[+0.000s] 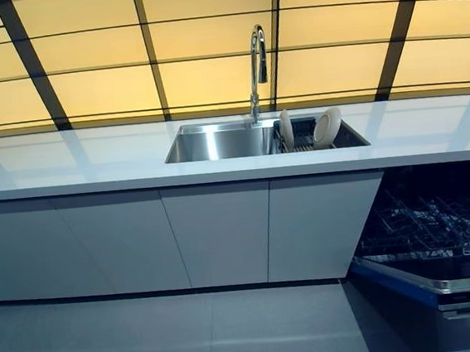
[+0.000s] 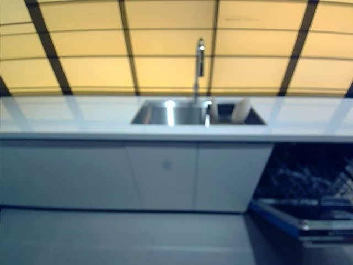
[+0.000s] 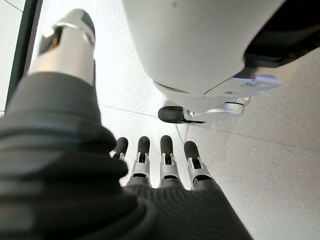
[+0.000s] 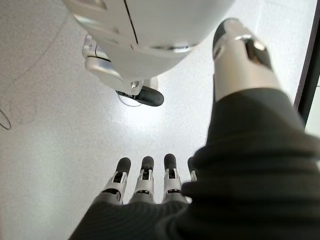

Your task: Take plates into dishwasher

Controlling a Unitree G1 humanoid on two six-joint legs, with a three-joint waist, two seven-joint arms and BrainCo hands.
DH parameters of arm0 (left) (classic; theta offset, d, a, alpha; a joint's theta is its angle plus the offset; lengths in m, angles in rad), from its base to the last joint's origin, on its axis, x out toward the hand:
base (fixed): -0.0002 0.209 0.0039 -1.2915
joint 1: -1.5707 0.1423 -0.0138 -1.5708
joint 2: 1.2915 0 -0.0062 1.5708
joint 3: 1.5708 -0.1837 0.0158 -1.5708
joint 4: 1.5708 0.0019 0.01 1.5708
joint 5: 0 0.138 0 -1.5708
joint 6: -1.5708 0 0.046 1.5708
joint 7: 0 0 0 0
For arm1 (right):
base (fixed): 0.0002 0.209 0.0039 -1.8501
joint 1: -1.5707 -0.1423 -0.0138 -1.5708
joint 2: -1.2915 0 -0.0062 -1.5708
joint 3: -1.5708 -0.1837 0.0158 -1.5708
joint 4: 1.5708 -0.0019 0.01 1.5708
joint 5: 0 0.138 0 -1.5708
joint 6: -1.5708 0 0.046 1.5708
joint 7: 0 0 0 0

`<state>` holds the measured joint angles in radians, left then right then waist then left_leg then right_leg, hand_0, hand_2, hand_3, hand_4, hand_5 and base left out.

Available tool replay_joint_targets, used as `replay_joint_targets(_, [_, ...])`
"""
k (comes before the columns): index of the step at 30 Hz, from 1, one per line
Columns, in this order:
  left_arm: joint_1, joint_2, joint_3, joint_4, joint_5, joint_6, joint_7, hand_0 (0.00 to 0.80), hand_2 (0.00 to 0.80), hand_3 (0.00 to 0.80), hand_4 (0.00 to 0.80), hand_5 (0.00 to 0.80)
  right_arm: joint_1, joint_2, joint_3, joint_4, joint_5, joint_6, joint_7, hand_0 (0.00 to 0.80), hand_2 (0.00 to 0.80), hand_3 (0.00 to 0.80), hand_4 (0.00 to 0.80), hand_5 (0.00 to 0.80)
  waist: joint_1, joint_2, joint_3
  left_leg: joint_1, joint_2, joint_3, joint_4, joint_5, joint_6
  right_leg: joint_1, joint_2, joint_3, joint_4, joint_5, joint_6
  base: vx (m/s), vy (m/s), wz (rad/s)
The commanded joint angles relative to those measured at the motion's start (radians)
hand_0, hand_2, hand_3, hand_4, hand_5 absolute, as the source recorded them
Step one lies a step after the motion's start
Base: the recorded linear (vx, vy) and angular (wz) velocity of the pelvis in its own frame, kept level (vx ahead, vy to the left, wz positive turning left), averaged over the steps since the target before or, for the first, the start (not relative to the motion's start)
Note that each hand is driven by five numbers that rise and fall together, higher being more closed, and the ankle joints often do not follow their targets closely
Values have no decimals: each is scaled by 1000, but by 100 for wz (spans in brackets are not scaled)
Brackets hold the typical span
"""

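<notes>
Floor (image 1: 192, 338) of grey tile lies nearest, and over it both hands hang with fingers straight and spread, holding nothing: the left hand (image 3: 160, 170) and the right hand (image 4: 145, 185) show only in their own wrist views. Beyond the floor runs a row of white cabinet doors (image 1: 215, 232), with the open dishwasher (image 1: 442, 248) at the right, its door down and its wire rack (image 1: 435, 223) in view. Farther back the white counter (image 1: 67, 163) holds a steel sink (image 1: 219, 142) under a tall tap (image 1: 256, 70), and two white plates (image 1: 327, 127) stand on edge in the dark drying rack (image 1: 303, 143) at the sink's right end, below yellow wall panels (image 1: 101, 81)
</notes>
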<state>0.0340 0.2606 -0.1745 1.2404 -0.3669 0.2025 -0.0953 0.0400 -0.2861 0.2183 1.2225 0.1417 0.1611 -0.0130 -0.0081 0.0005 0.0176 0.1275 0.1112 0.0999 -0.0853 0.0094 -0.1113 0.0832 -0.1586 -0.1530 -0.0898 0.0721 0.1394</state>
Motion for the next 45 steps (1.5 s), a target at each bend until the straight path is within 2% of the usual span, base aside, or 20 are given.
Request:
replay_joint_targets(1, [-68,2,21,62,24,-9,-11,0,0,0,0,0,-73,18,41,32,-71,-27,53,0,0,0,0,0,17,-42,20,-14,-75,1,-2,-33,68,32,44,-29,15,-30,8,0,0,0])
replay_joint_targets(4, [-72,5,17,58,41,0,-7,0,0,0,0,0,-85,13,74,-3,-74,-74,128,0,0,0,0,0,25,-46,22,-13,-75,-6,-2,-30,66,36,43,-33,15,-29,7,4,-11,1])
replay_joint_targets(5, [-72,5,16,56,42,1,-6,0,0,0,0,0,-86,13,78,-9,-73,-79,132,0,0,0,0,0,26,-46,23,-13,-75,-7,-2,-30,66,37,43,-33,15,-29,7,13,-41,4])
replay_joint_targets(8, [-68,14,12,38,58,11,1,0,0,0,0,0,-103,-9,126,-134,-50,-87,257,0,0,0,0,0,32,-51,27,-15,-73,-13,-2,-26,64,38,43,-35,15,-28,6,1,-45,7])
replay_joint_targets(13, [-53,41,8,1,68,22,-2,0,0,0,0,0,-100,-79,200,-449,-3,-74,500,0,0,0,0,0,34,-61,29,-24,-70,-20,-2,-17,60,36,48,-38,14,-30,2,-19,-46,6])
replay_joint_targets(15, [-50,47,9,-1,73,20,-5,0,0,0,0,0,-100,-111,215,-525,35,-100,550,0,0,0,0,0,35,-64,29,-25,-70,-21,-2,-16,59,37,49,-41,15,-30,1,-6,-40,5])
replay_joint_targets(16, [-45,51,5,-4,71,17,-4,0,0,0,0,0,-103,-149,228,-664,109,-53,570,0,0,0,0,0,33,-67,29,-26,-69,-22,-2,-14,57,35,52,-40,16,-31,-2,-8,-44,8])
replay_joint_targets(21, [-20,51,3,1,52,-11,0,0,0,0,0,0,-121,-226,214,-1009,280,-11,582,0,0,0,0,0,19,-70,27,-27,-68,-19,-2,-15,53,32,61,-31,18,-38,-9,-2,-8,1])
replay_joint_targets(24, [-13,41,10,10,55,-29,5,0,0,0,0,0,-152,-240,179,-1109,351,-20,599,0,0,0,0,0,15,-69,23,-29,-63,-15,-2,-14,50,31,64,-29,20,-43,-10,0,0,0])
replay_joint_targets(30, [-6,38,12,19,56,-40,14,0,0,0,0,0,-206,-257,121,-1217,458,4,580,0,0,0,0,0,18,-68,17,-32,-57,-15,-2,-11,48,32,64,-30,22,-49,-13,0,0,0])
replay_joint_targets(35, [-18,40,13,26,67,-40,27,0,0,0,0,0,-275,-263,44,-1227,548,-26,547,0,0,0,0,0,18,-66,19,-28,-49,-18,-2,-13,48,32,67,-28,32,-58,-19,-14,-50,0])
replay_joint_targets(38, [-29,43,21,33,80,-34,36,0,0,0,0,0,-330,-291,13,-1214,572,-45,512,0,0,0,0,0,17,-69,15,-20,-35,-17,-2,-14,44,31,73,-19,51,-76,-26,-5,-60,-3])
replay_joint_targets(39, [-29,47,27,40,85,-27,51,0,0,0,0,0,-378,-315,-10,-1193,593,-50,498,0,0,0,0,0,18,-68,19,-16,-14,-16,13,-7,37,19,80,-8,93,-98,-41,4,-72,-5])
replay_joint_targets(40, [-30,47,29,41,82,-24,56,0,0,0,0,0,-387,-318,-11,-1188,597,-55,495,0,0,0,0,0,18,-68,22,-16,-11,-15,17,-7,35,17,82,-7,101,-102,-43,13,-100,-4])
replay_joint_targets(41, [-29,52,49,48,72,-12,67,0,0,0,0,0,-431,-333,-25,-1174,603,-52,482,0,0,0,0,0,23,-82,41,-49,13,-22,110,-7,23,9,83,6,130,-106,-65,15,-92,-4])
replay_joint_targets(42, [-26,52,64,55,60,-17,69,0,0,0,0,0,-453,-341,-23,-1173,607,-52,466,0,0,0,0,0,34,-96,61,-108,22,-42,219,16,17,14,81,17,133,-102,-80,26,-112,-9])
replay_joint_targets(44, [-5,46,101,66,38,-36,63,0,0,0,0,0,-475,-356,-17,-1179,606,-74,446,0,0,0,0,0,61,-110,99,-228,21,-86,420,97,24,19,87,39,146,-104,-110,50,-84,-24])
replay_joint_targets(45, [-4,45,103,67,35,-36,64,0,0,0,0,0,-475,-357,-17,-1179,606,-75,445,0,0,0,0,0,60,-108,100,-237,22,-89,432,97,24,18,90,39,148,-106,-111,132,-69,-39])
